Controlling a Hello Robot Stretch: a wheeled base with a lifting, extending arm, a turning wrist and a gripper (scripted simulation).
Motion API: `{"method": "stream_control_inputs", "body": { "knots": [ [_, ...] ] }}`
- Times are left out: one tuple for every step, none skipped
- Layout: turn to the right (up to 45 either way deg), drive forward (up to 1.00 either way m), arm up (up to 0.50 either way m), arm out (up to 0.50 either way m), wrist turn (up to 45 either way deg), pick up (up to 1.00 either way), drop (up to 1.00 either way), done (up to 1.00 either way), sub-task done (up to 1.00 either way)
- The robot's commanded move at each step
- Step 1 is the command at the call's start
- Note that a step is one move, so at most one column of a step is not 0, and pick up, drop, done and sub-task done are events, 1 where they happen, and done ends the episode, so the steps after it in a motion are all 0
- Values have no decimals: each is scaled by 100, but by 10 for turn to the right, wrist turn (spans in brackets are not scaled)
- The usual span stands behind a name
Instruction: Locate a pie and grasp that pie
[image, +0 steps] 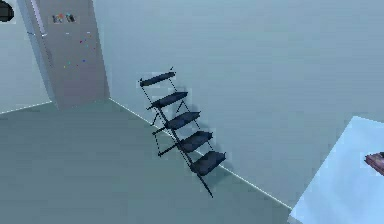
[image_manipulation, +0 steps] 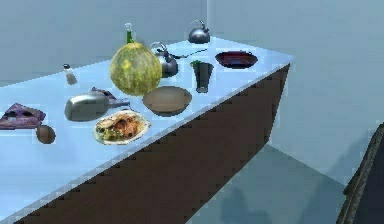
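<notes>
One long counter (image_manipulation: 60, 155) carries all you need. Big yellow-green gourd (image_manipulation: 134, 68) stands mid-counter. Likeliest pie (image_manipulation: 121, 127), by your best judgement: flat round disc, mottled orange-green top, near front edge. Expect it light, crumbly, soft-topped; take it by rim, never from above. Brown bowl (image_manipulation: 167, 99) just beside it looks bare inside. Dark red dish (image_manipulation: 236, 59) at far end, contents unclear. Hand state: cannot tell.

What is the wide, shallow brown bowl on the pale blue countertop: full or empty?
Empty. The wide, shallow brown bowl shows a smooth, bare brown inside, with nothing heaped in it.
</notes>
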Motion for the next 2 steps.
{"method": "stream_control_inputs", "body": {
  "knots": [
    [0, 0, 38, 0, 0, 0, 0, 0, 0],
    [0, 0, 0, 42, 0, 0, 0, 0, 0]
  ]
}}
